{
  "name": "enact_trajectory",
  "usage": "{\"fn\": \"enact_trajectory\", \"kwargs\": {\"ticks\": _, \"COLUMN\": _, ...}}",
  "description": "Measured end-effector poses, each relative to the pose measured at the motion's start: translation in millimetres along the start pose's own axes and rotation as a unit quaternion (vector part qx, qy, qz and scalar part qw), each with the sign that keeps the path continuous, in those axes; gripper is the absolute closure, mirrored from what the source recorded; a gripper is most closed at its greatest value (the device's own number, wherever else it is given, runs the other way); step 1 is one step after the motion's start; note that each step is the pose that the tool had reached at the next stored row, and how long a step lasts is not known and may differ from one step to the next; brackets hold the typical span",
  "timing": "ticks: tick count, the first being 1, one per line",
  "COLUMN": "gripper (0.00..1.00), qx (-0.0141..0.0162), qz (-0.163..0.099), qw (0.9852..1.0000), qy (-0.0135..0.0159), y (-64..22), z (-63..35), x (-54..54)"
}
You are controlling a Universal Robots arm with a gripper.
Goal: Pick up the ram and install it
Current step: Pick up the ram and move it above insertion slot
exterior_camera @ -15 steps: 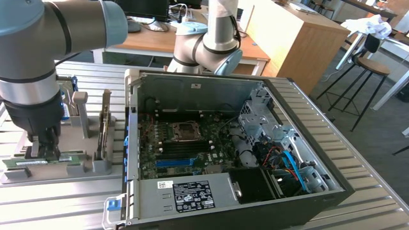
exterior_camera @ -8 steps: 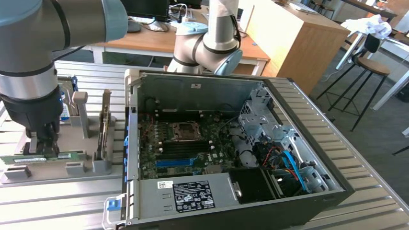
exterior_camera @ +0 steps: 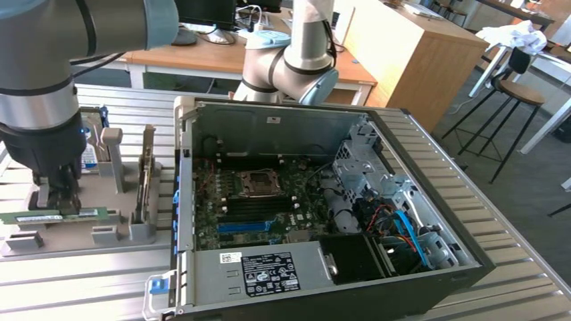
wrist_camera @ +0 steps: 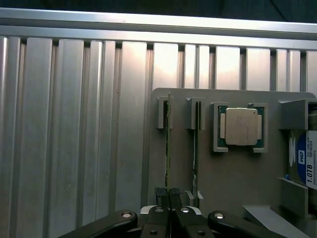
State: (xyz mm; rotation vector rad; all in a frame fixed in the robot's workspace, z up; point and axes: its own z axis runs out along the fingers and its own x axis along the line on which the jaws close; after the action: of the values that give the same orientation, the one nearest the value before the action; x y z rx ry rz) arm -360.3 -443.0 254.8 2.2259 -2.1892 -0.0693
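Gripper (wrist_camera: 167,192) right up close, fingers pinched narrow on the edge of the ram (wrist_camera: 167,144). That green stick is held on edge just above its slot on the grey holder (wrist_camera: 233,178). Just beside it is a second stick (wrist_camera: 196,148) in the next slot, then the square silver processor (wrist_camera: 241,126) in its own pocket, and a hard drive (wrist_camera: 308,161) past that. A taller card (exterior_camera: 147,174) stands on edge at the holder's side nearer the computer case (exterior_camera: 267,124). That case lies open on the exterior view's right, motherboard (exterior_camera: 267,214) exposed, power supply (exterior_camera: 259,267) along its near side.
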Motion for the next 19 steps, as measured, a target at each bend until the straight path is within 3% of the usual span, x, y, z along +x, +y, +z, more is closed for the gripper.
{"fn": "enact_trajectory", "kwargs": {"ticks": 19, "gripper": 0.89, "qx": 0.0, "qz": 0.0, "qw": 1.0, "qy": 0.0, "y": 0.9, "z": -20.3, "x": -0.4}}
